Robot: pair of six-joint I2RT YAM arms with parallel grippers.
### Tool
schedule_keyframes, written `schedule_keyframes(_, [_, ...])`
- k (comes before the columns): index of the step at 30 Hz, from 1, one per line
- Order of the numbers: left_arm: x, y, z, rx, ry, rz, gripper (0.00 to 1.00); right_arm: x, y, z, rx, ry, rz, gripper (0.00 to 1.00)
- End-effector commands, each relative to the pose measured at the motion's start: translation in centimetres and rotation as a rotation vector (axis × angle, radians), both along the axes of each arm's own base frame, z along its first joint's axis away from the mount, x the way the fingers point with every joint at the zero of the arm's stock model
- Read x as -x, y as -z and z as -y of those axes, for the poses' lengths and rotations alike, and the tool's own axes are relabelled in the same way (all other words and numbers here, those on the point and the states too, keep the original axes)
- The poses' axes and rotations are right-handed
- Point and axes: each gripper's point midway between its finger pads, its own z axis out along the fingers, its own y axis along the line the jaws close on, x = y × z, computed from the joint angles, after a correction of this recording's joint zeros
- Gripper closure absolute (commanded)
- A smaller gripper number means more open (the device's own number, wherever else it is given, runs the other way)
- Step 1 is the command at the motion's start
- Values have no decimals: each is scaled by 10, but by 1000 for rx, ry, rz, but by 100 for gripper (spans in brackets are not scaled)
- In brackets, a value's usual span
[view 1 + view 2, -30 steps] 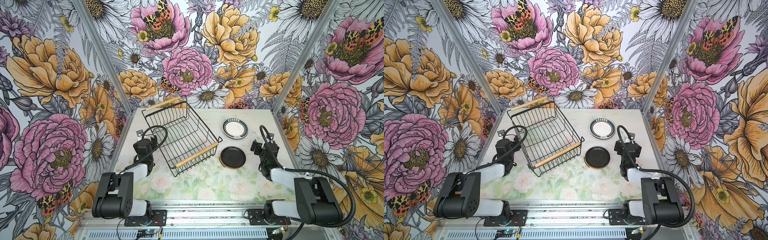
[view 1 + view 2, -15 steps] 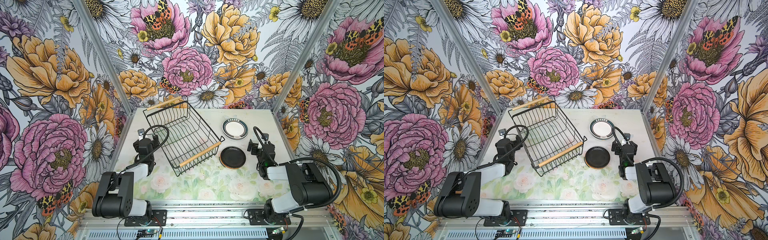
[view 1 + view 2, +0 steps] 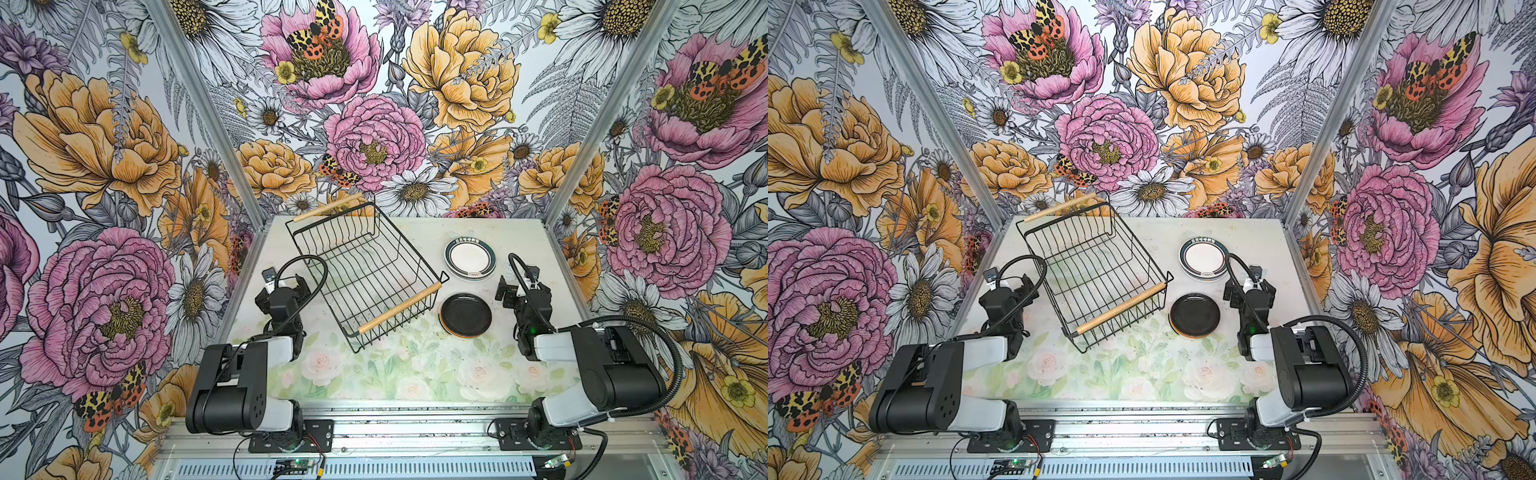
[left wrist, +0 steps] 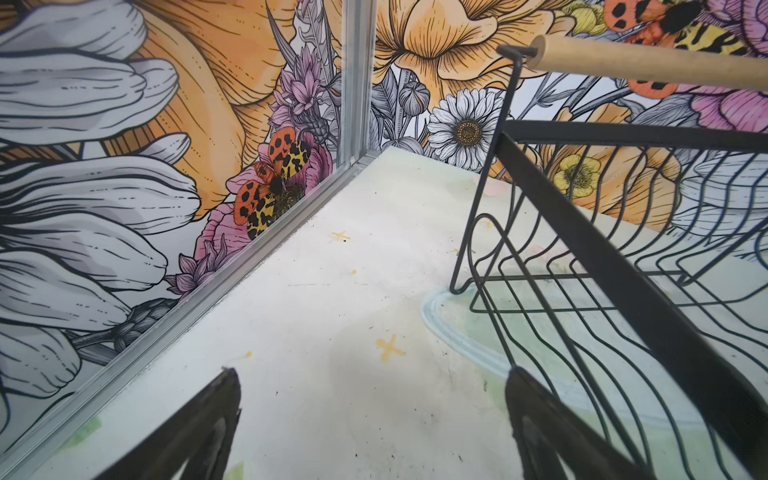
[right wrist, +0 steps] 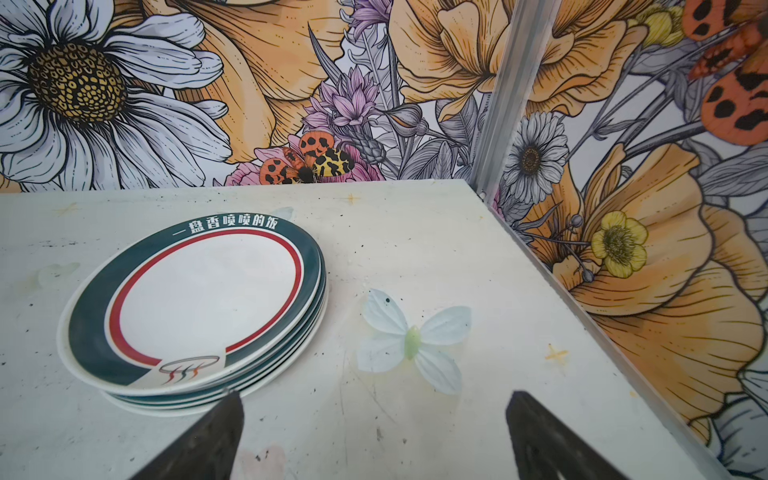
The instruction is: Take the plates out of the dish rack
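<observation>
Dish rack [image 3: 365, 270]: black wire, askew on table [image 3: 415, 374], left of centre.
Teal-rimmed plates [image 3: 470, 259]: white stack on table, right of rack, toward back.
Black-topped plates [image 3: 465, 314]: stack (orange edge showing beneath) just beside rack's near handle [image 3: 399, 308].
Left claw [image 4: 372, 374]: jaws wide apart, gripping nothing, beside rack's left wall.
Right claw [image 5: 374, 395]: jaws wide apart, gripping nothing, near teal-rimmed plates.

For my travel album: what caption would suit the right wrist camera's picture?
Open right gripper beside a stack of teal-and-red-rimmed white plates on the table.
</observation>
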Motion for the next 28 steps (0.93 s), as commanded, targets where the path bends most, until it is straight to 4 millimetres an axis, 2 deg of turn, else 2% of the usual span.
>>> schedule_keyframes(1, [-11,-13,9,-77,-5,18,1,-2,-5,3,2,12,23,0])
schedule_keyframes(7, [-13,-14,17,-104,18,14,1,-6,-3,15,-9,87,-5,1])
schedule_keyframes(13, [-8,-17,31,-139,68,56,1,1,-6,6,6,37,34,1])
schedule_keyframes(17, [-8,-16,32,-138,79,52,1,-7,-3,11,3,73,-8,0])
schedule_keyframes(28, [-1,-16,37,-127,127,105,1,-2,-5,16,2,107,12,0])
